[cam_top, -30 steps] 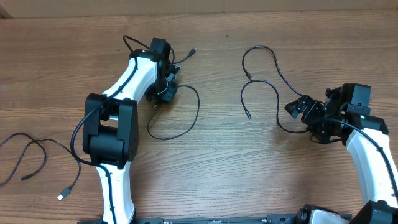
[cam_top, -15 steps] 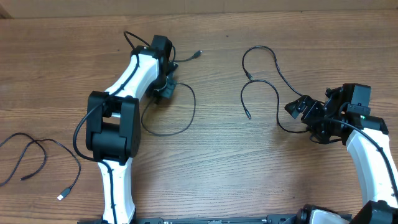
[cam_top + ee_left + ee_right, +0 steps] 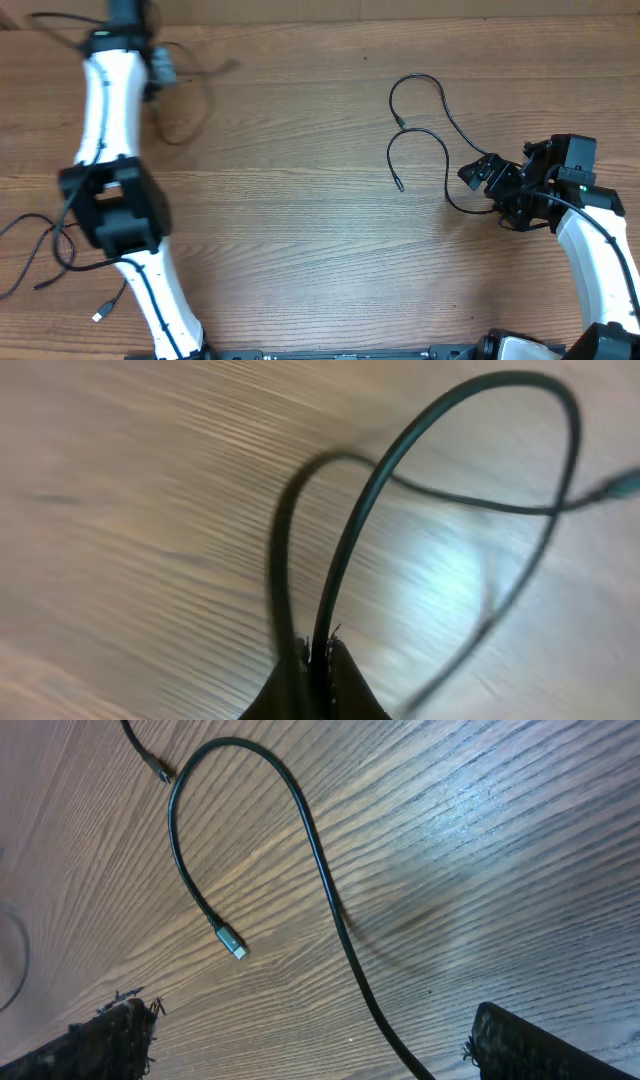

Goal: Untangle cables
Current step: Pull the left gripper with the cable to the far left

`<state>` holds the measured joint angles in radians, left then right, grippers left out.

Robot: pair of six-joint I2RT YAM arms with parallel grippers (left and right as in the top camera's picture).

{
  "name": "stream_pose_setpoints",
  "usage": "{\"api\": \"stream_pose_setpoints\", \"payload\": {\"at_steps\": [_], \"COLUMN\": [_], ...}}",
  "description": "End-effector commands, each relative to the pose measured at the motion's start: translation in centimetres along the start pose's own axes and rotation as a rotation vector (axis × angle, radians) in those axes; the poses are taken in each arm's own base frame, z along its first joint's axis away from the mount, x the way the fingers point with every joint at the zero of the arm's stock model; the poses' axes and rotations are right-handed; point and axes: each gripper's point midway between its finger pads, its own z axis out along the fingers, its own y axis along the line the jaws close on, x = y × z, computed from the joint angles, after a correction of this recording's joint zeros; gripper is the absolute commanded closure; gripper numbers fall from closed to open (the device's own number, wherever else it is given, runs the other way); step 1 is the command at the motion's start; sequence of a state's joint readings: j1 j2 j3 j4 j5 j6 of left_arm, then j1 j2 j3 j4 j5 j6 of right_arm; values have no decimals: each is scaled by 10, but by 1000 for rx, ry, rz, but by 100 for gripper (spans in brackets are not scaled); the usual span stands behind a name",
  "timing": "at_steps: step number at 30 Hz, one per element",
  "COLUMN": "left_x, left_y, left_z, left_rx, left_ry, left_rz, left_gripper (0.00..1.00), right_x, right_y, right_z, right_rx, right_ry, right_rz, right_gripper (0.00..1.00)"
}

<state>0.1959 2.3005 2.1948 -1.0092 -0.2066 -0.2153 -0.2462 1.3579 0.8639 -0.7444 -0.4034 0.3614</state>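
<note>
My left gripper (image 3: 161, 68) is at the far left back of the table, shut on a thin black cable (image 3: 345, 550). That cable rises from between the closed fingers (image 3: 345, 680) in a loop and trails blurred beside the arm (image 3: 188, 104). A second black cable (image 3: 432, 100) lies in two curves at the right, ending in a silver plug tip (image 3: 232, 942). My right gripper (image 3: 308, 1016) stands wide open over it, and the cable (image 3: 370, 995) runs between the fingers without touching them. A third cable (image 3: 48, 245) lies at the left front with a light USB tip (image 3: 98, 317).
The wooden table (image 3: 300, 230) carries nothing but the cables. The left arm (image 3: 110, 190) stretches along the left side over part of the third cable. The table's back edge (image 3: 330, 20) is close behind the left gripper.
The left gripper closed on the middle cable and swung far to the left and back, dragging the cable with it. The right arm and its cable have not moved.
</note>
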Motion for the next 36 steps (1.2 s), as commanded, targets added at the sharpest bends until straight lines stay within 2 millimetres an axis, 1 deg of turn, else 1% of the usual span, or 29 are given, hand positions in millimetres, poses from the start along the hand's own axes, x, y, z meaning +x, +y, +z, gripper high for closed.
{"api": "stream_pose_setpoints", "payload": {"at_steps": [1,4,8,12,16,18,20,23,24,26,27,28,31,34,35,36], "left_x": [-23,-34,-48,-58,-69,-75,-86,-102,-108,-119,-121,-121,-105,-78,-68,-58], "left_y": [49,86,130,165,190,197,201,204,205,207,206,205,201,201,201,200], "left_z": [-3,4,13,24,40,49,57,61,61,65,70,83,111,139,148,155], "left_rx": [-32,-57,-82,-93,-109,-106,-95,-86,-84,-73,-69,-66,-73,-108,-125,-135], "left_ry": [-56,-90,-158,-222,-280,-315,-367,-448,-475,-534,-551,-562,-511,-416,-379,-345], "left_rz": [-190,-297,-449,-570,-586,-599,-604,-614,-617,-623,-624,-625,-621,-613,-611,-608], "left_gripper": [96,96,96,96,96,96,93,93,95,96,96,95,95,95,91,78], "right_x": [-10,-10,-10,-10,-10,-10,-10,-10,-10,-10,-10,-10,-10,-10,-10,-10], "right_y": [10,10,10,10,10,10,10,10,10,10,10,10,10,10,10,10], "right_z": [-8,-8,-8,-8,-8,-8,-8,-8,-8,-8,-8,-8,-8,-8,-8,-8], "right_rx": [-16,-16,-16,-16,-16,-16,-16,-16,-16,-16,-16,-16,-16,-16,-16,-16], "right_ry": [-38,-38,-38,-38,-38,-38,-38,-38,-38,-38,-38,-38,-38,-38,-38,-38], "right_rz": [-35,-35,-35,-35,-35,-35,-35,-35,-35,-35,-35,-35,-35,-35,-35,-35], "right_gripper": [0,0,0,0,0,0,0,0,0,0,0,0,0,0,0,0]}}
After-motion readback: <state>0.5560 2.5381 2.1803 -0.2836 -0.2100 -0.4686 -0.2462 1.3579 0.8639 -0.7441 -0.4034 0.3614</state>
